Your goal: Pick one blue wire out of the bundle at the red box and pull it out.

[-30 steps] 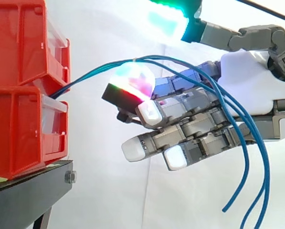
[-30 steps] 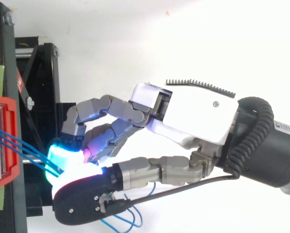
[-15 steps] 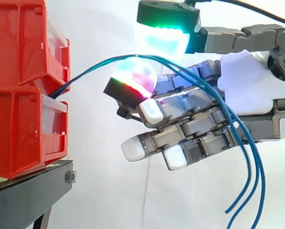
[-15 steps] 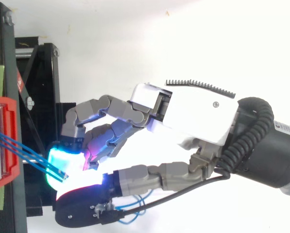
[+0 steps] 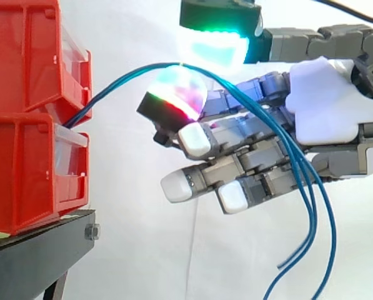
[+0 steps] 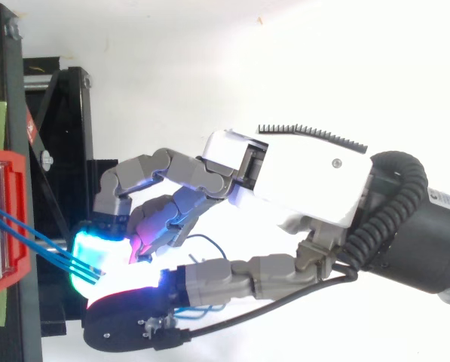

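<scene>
White-shelled hand point(image 6: 300, 181), grey fingers point(image 6: 172, 162), glowing pads point(image 5: 195, 139), black wrist.

Just counting here: I'm seeing two red bins point(image 5: 24, 56) sitting stacked on the left, and one black stand point(image 5: 30, 256) is carrying them. Three blue wires point(image 6: 40, 243) are running off toward the right. One robot hand point(image 5: 336, 106) is showing on the right, and one white curtain point(image 5: 130, 237) is hanging at the far back.

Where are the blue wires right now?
In the side view the blue wires leave the red bins at left, arch over the hand, and hang loose at lower right.
</scene>
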